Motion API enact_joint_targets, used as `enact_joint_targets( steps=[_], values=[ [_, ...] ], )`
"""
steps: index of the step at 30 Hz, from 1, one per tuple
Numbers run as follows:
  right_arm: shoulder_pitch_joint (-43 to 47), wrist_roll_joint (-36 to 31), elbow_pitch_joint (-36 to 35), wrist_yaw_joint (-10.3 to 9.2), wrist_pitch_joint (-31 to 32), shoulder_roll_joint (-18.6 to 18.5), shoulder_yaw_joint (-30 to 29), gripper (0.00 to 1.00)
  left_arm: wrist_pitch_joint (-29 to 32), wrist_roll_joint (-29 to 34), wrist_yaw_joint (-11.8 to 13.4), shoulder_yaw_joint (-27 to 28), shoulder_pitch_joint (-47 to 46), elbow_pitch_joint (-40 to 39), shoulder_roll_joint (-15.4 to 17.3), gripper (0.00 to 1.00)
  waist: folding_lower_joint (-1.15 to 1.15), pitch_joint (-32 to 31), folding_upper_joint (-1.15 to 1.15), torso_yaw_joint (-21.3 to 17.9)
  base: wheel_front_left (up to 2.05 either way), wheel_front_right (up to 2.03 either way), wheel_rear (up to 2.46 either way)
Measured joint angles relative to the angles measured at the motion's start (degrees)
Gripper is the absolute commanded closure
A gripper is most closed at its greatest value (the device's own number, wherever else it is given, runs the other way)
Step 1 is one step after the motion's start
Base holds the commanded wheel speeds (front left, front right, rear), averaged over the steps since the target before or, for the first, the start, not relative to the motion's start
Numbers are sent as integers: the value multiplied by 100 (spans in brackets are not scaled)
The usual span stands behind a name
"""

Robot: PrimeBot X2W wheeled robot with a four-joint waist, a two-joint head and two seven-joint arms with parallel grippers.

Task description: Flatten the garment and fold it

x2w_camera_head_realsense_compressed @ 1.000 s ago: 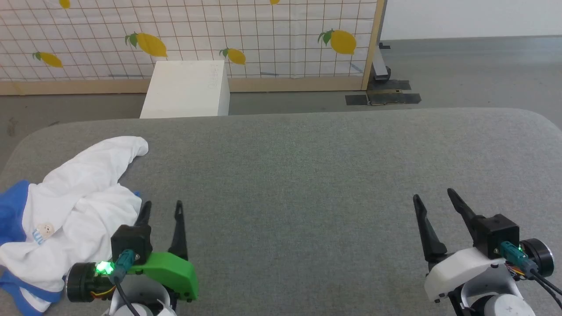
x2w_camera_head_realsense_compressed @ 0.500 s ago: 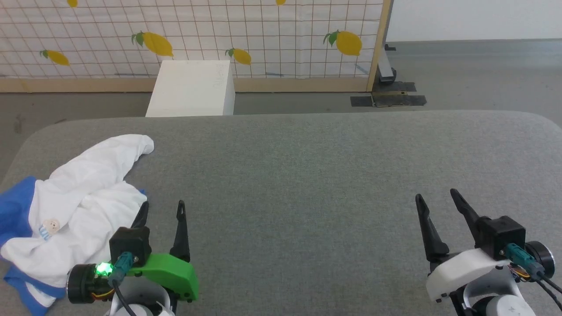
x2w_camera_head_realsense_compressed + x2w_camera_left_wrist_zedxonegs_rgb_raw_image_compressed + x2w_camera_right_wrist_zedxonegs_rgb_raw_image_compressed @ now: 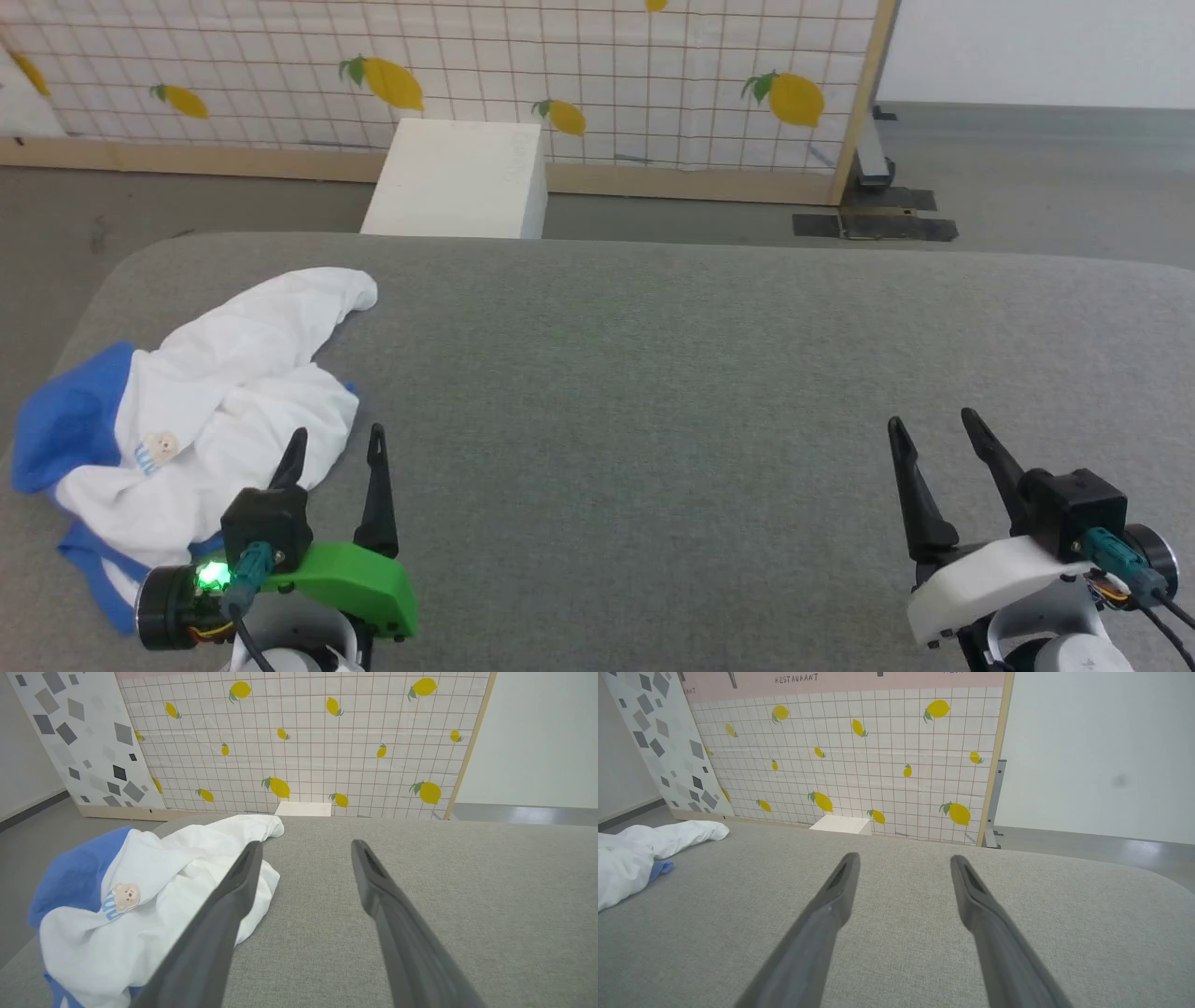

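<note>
Garment (image 3: 224, 401): white shirt with blue sleeves, crumpled in a heap at the left end of the grey bench (image 3: 653, 373), bear patch (image 3: 155, 450) facing up.
Left end effector (image 3: 337, 432): jaws wide, empty, at the heap's right edge; contact not discernible.
Right end effector (image 3: 931, 418): jaws wide, empty, well apart from the heap, over bare bench.
White box (image 3: 462, 177): behind the bench, before a lemon-print panel (image 3: 607, 75).

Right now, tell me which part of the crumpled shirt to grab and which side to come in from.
Probably best to grip the garment by its white end that sticks out toward the white box: it lies thin and clear of the bunched heap. Come in with the open left hand from the bare table on its right, straddling the tip.
</note>
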Motion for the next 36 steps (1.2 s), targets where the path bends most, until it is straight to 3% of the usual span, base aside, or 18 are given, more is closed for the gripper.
enact_joint_targets(
  steps=[24,36],
  values=[
    [77,394,229,0,-298,1,81,0,-282,-191,123,75,120,69,0,0,0,-63,0,856,0,0,0],
    [92,571,343,0,-437,1,94,0,-438,-248,180,88,142,121,0,0,0,-87,0,1086,0,0,0]
  ],
)
